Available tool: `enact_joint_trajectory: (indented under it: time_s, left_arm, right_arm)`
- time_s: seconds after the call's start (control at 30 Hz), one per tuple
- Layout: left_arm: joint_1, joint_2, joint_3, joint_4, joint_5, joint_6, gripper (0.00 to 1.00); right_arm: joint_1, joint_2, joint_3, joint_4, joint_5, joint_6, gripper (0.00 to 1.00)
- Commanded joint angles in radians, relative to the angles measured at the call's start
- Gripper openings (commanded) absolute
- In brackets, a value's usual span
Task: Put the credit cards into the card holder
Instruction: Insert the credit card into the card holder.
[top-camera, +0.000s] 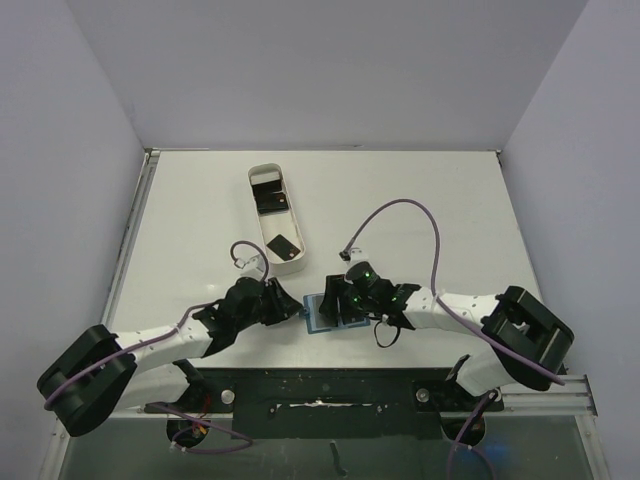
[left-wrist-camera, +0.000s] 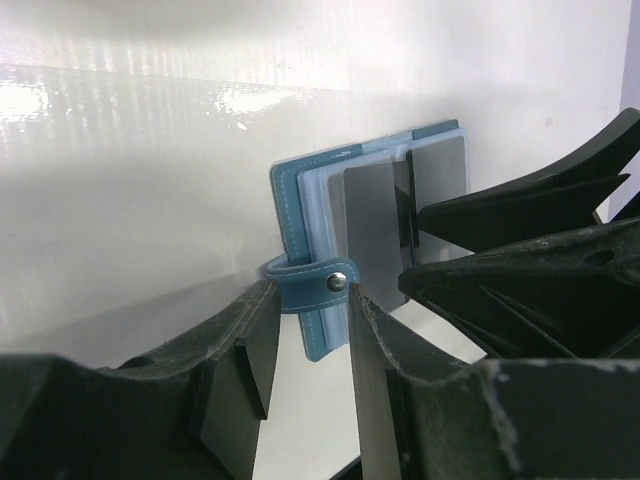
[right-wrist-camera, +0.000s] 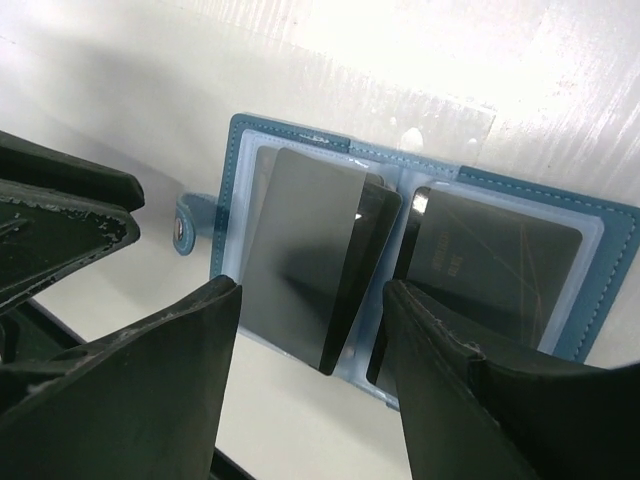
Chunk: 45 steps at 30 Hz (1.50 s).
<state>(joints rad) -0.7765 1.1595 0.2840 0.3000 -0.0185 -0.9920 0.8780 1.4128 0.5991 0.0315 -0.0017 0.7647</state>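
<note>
White laminate tabletop (top-camera: 420, 190), pale walls on three sides. Two white-and-black arms reaching in from bottom corners of overhead view: left arm (top-camera: 150, 345), right arm (top-camera: 460, 310), meeting at lower centre.

Long white oval-ended tray (top-camera: 290, 264) upper left of centre, holding three flat black tray cards (top-camera: 268, 195), two toward the far end and one toward the near end.

Teal-blue bifold card holder (right-wrist-camera: 610, 230) lying open and flat at lower centre of overhead view, between both grippers, near table's bottom edge. Clear sleeves inside. In right wrist view: thin dark right-panel card (right-wrist-camera: 500, 260) seated in right half; greyish left-panel card (right-wrist-camera: 300, 230) over left half; what looks like a darker tilted card (right-wrist-camera: 365, 260) leaning along the fold.

Right gripper (right-wrist-camera: 311, 287) spread wide, straddling left-panel card; pad contact not discernible, hold cannot be told.

Left gripper (left-wrist-camera: 310, 290) partly parted, close on either side of holder's strap edge; pinching or only flanking, cannot tell.

Blue closure strap (left-wrist-camera: 295, 283) with small metal snap (left-wrist-camera: 337, 284) sitting between those fingers.
</note>
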Motion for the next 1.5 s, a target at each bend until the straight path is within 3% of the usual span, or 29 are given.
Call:
enact_joint_trajectory:
  time_s: [0.0, 0.87, 1.2, 1.47]
  left_arm:
    - [0.015, 0.003, -0.008, 0.071, 0.0, -0.004, 0.33]
    - [0.026, 0.107, -0.003, 0.159, 0.054, 0.019, 0.33]
    - [0.026, 0.108, -0.003, 0.167, 0.049, 0.024, 0.33]
    - [0.026, 0.128, -0.006, 0.185, 0.053, 0.02, 0.33]
  right_arm:
    - [0.005, 0.048, 0.062, 0.032, 0.017, -0.01, 0.6]
    - [0.011, 0.095, 0.059, 0.123, -0.105, -0.053, 0.5]
    - [0.015, 0.036, 0.061, 0.038, 0.028, -0.013, 0.58]
    - [0.015, 0.082, 0.079, 0.057, 0.011, -0.021, 0.57]
